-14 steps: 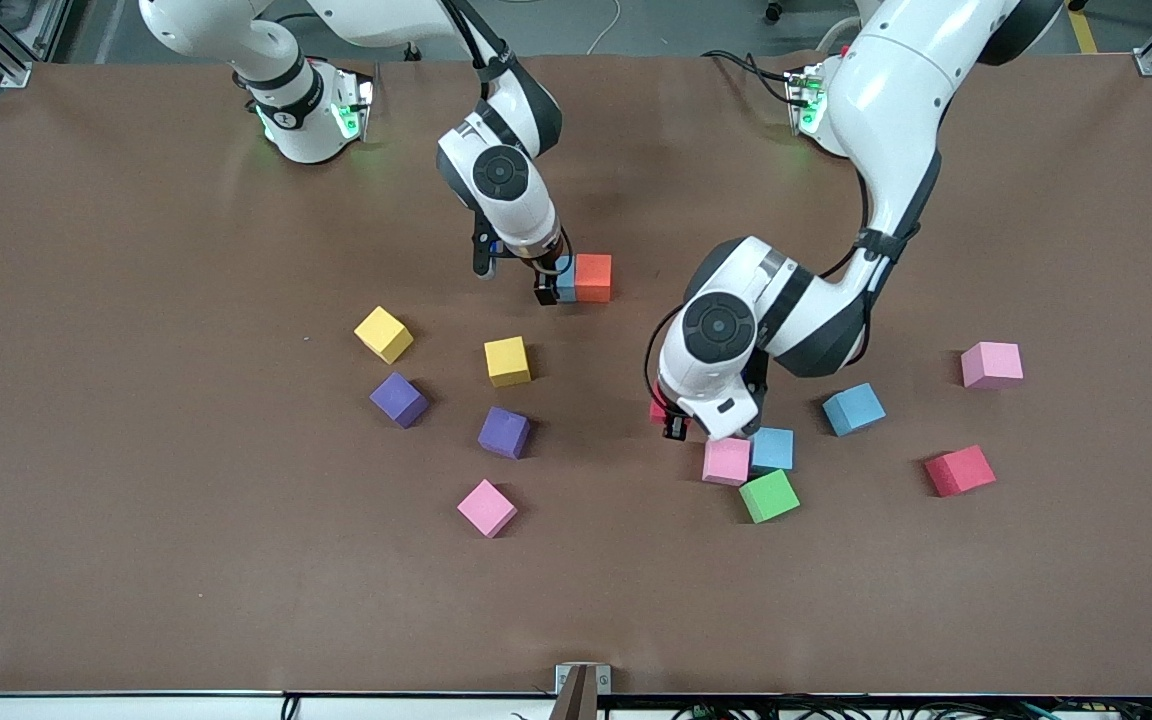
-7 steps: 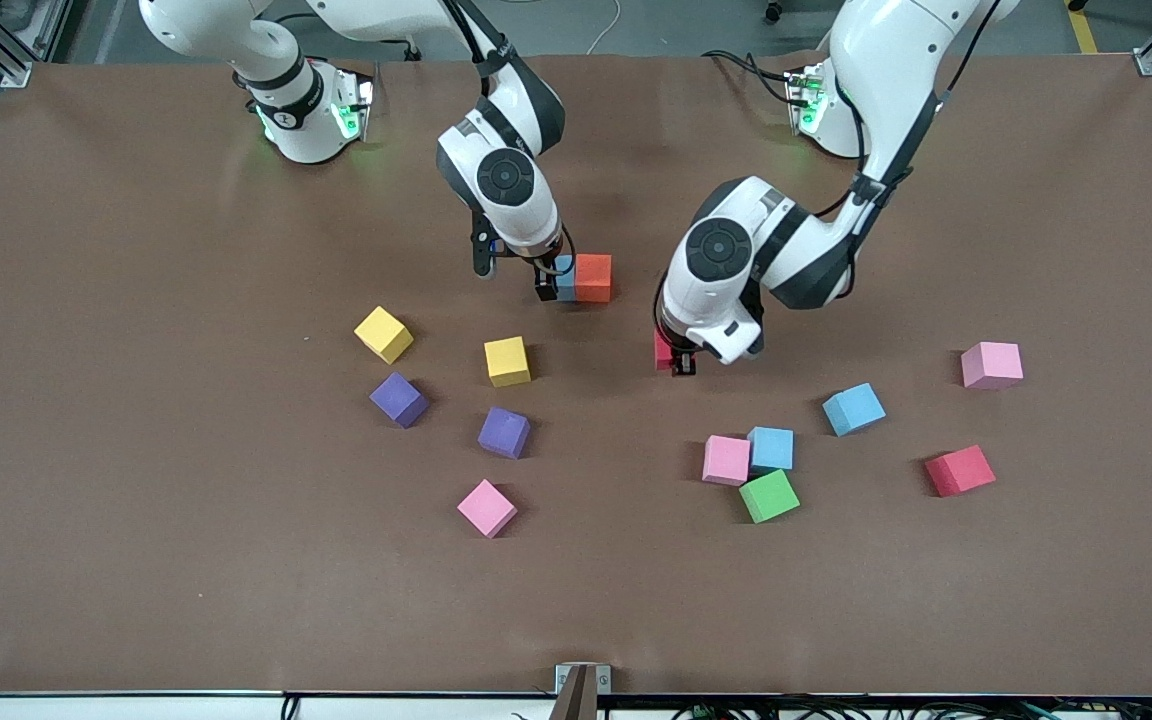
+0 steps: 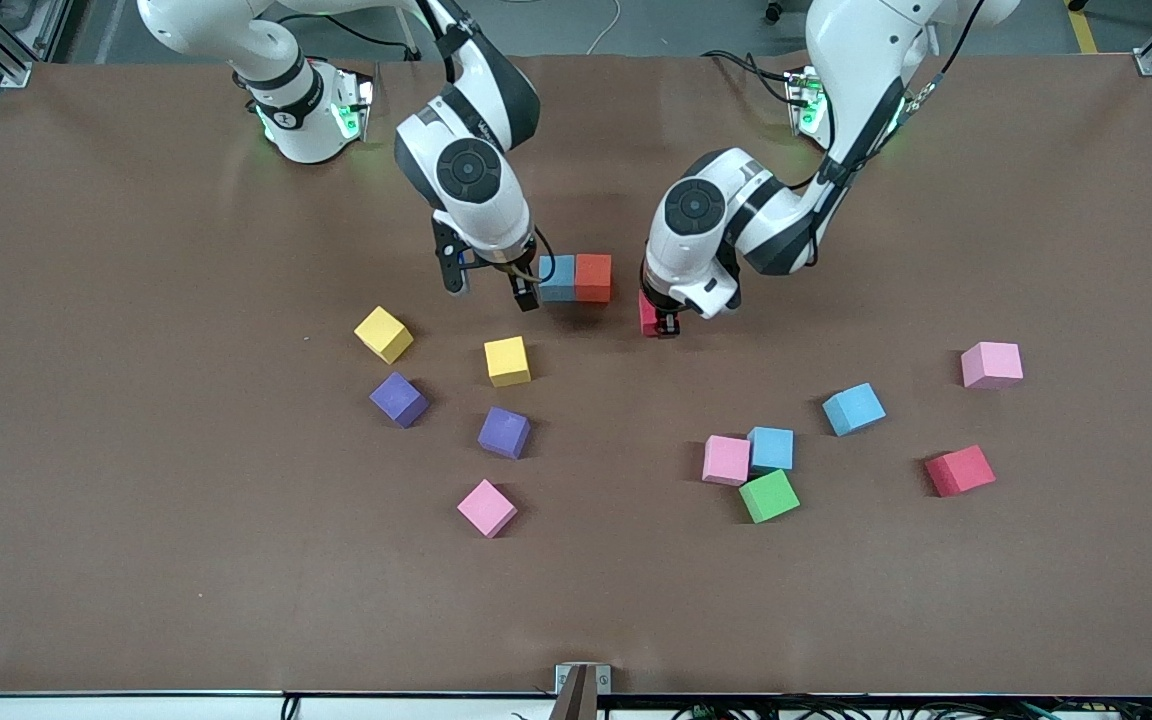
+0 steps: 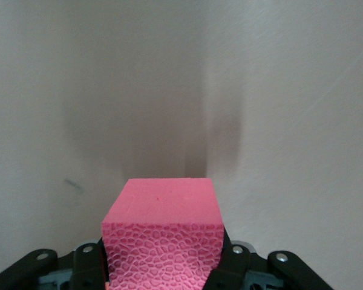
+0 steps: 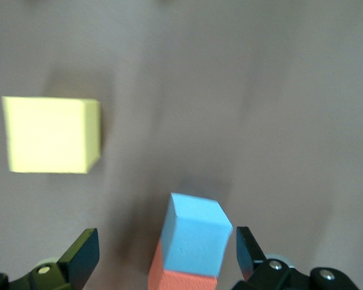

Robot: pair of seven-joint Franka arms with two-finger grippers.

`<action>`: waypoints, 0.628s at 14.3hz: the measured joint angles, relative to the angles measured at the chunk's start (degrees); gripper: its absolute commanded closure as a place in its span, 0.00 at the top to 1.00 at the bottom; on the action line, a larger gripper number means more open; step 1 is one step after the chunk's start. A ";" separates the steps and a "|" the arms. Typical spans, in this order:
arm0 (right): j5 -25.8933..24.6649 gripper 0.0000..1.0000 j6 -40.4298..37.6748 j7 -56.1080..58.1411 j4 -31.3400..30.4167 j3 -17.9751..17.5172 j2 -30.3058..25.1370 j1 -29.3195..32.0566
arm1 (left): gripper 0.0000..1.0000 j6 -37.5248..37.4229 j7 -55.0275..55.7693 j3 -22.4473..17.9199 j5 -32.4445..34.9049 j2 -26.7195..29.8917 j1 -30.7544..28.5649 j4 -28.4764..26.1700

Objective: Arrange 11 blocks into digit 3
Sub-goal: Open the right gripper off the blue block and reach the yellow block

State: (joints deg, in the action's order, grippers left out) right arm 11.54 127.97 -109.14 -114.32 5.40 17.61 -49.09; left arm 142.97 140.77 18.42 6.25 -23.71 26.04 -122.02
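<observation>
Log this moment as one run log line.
left gripper: shut on red block | right gripper: open, beside blue block | blue block touches orange block

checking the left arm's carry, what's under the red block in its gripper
The left gripper is shut on the red block. Past its top edge only bare table shows; directly underneath is hidden.

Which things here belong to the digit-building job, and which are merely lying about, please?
In the job:
- blue block touching orange block
- red block, gripped by left end effector
- right end effector, open beside the blue block
- loose blocks: eleven, more than needed; spares unclear

Lying about:
- metal bracket at the table edge nearest the front camera
</observation>
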 measured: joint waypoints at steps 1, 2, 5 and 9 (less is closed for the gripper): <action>-0.69 1.00 -0.01 3.54 0.01 0.71 -0.08 0.45 | 0.16 0.77 1.10 0.17 0.00 0.40 0.66 -0.88; -0.88 1.00 0.01 7.13 0.04 1.41 -0.08 1.15 | 0.16 1.50 1.72 0.23 0.00 0.64 1.46 -1.74; -1.27 1.00 0.02 17.71 0.88 2.46 -0.08 4.93 | 0.16 5.27 3.26 0.27 0.00 0.78 3.50 -4.35; -1.94 1.00 0.15 30.07 2.84 2.73 -0.06 9.88 | 0.16 9.42 3.71 0.27 0.00 0.78 4.54 -7.26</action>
State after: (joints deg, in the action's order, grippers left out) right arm 9.60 128.12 -79.07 -111.47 8.13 17.55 -39.20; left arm 152.39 144.48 18.69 6.25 -22.93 30.57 -129.28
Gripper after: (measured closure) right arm 0.000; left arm 0.405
